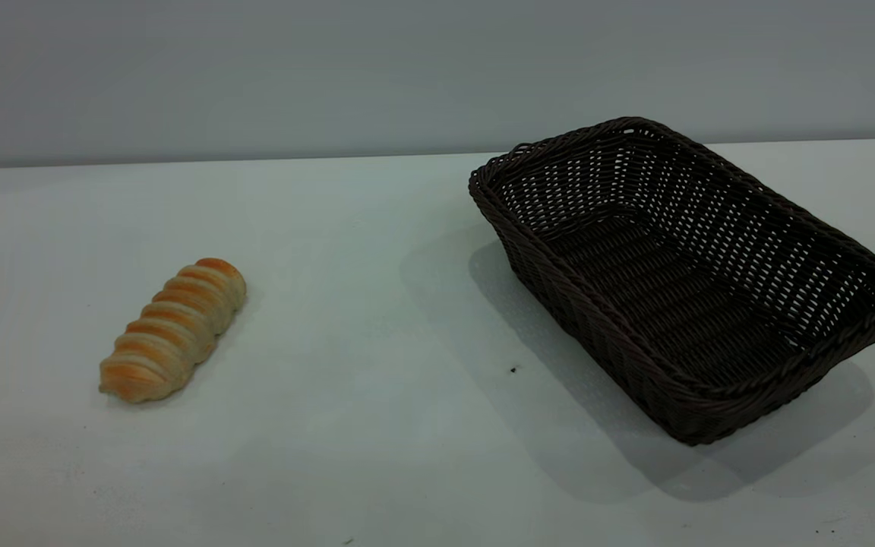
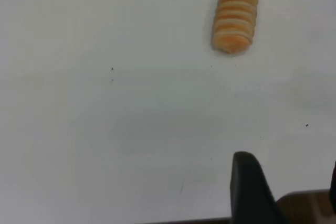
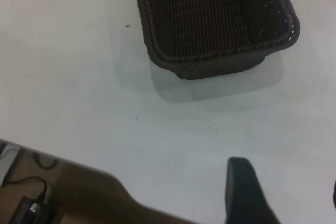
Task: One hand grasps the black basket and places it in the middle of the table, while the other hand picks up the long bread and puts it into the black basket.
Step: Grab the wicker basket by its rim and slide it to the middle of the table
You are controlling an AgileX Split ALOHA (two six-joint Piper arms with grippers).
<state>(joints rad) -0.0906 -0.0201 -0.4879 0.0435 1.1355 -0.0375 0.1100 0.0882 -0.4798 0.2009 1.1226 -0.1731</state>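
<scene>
My right gripper [image 3: 286, 192], jaws apart and empty, hangs well short of the black basket [image 3: 220, 64]; I should clamp its near braided rim squarely before dragging it centreward.

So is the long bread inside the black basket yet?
No, the long bread lies on the table, well apart from the empty black basket.

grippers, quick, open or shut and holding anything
Left gripper: open, holding nothing, apart from the long bread.
Right gripper: open, holding nothing, short of the black basket.
</scene>
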